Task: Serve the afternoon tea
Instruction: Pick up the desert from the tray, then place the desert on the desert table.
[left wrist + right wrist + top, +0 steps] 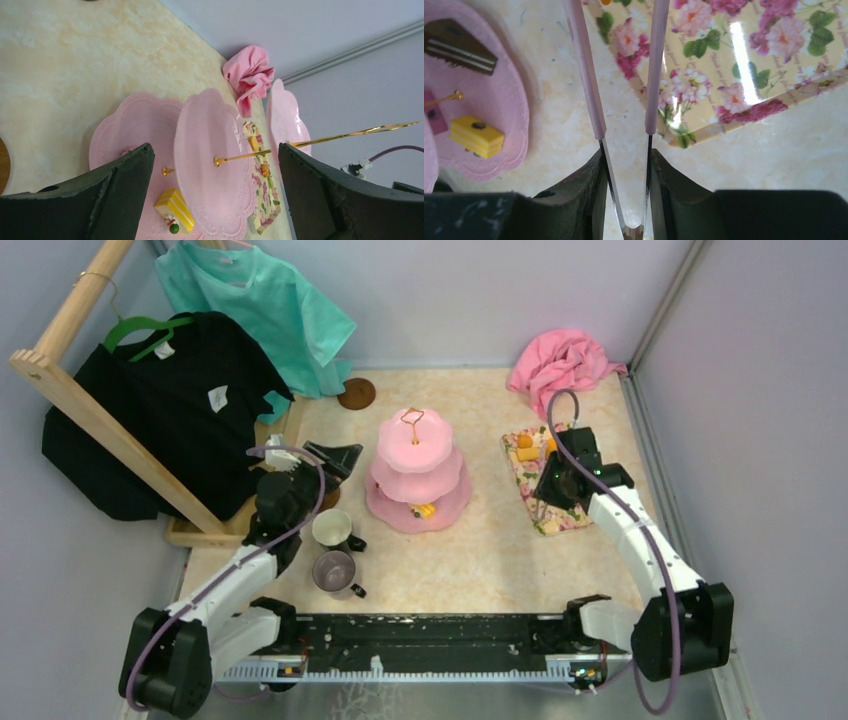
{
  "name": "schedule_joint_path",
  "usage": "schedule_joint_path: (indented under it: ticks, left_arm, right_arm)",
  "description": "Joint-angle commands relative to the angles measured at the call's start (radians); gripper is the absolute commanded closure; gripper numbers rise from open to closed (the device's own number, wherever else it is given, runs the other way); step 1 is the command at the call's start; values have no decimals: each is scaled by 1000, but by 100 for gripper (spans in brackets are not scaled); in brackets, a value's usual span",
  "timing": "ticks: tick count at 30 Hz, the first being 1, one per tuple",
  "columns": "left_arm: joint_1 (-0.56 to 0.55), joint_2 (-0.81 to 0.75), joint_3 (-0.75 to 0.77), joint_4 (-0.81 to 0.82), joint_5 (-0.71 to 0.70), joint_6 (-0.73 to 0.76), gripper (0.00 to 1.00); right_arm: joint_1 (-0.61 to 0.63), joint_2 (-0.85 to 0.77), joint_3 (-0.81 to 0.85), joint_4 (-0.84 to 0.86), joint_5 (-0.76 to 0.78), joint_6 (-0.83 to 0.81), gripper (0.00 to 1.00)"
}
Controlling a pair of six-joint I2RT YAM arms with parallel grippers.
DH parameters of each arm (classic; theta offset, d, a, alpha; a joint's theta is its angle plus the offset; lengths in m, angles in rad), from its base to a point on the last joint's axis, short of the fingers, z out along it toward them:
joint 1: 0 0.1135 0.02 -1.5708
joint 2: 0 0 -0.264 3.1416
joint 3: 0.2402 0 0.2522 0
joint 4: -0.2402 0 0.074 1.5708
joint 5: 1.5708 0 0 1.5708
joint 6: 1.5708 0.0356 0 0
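The pink three-tier cake stand point(415, 475) stands mid-table with a yellow snack point(423, 510) on its bottom tier; the right wrist view also shows a brown slice point(459, 46) there. My right gripper point(624, 155) is shut on pink-sleeved metal tongs point(585, 70), whose arms reach over the corner of the floral mat point(744, 65); the tips run out of view. Orange snacks point(525, 447) lie on the mat's far end. My left gripper point(215, 165) is open and empty, facing the stand point(210, 165). A white mug point(332, 528) and a grey-purple mug point(335, 570) sit beside the left arm.
A wooden clothes rail point(110, 430) with a black shirt point(150, 410) and a teal shirt point(265, 310) fills the back left. A brown saucer point(356, 393) lies near it. The pink cloth point(562, 360) is heaped in the back right corner. Walls close both sides.
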Motion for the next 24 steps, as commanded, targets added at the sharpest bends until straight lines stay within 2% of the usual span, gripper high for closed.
schedule_joint_path:
  ticks: [1,6,10,14,24]
  left_arm:
    - [3,-50,65,-100,-30,40,1]
    - [4,-61,111,-152,-30,56,1]
    - [3,-62,154,-186,-31,71,1]
    - [3,-49,195,-206,-19,84,1]
    - [2,-22,267,-224,22,103,2]
  right_arm:
    - [93,-87,132,-61,46,-21,100]
    - [241,-77,293,-127,50,-23,100]
    - [380,0,426,-166,90,-16,100]
    - [469,81,533,-178,101,-12,100]
    - [579,264,726,-222,126,-17,100]
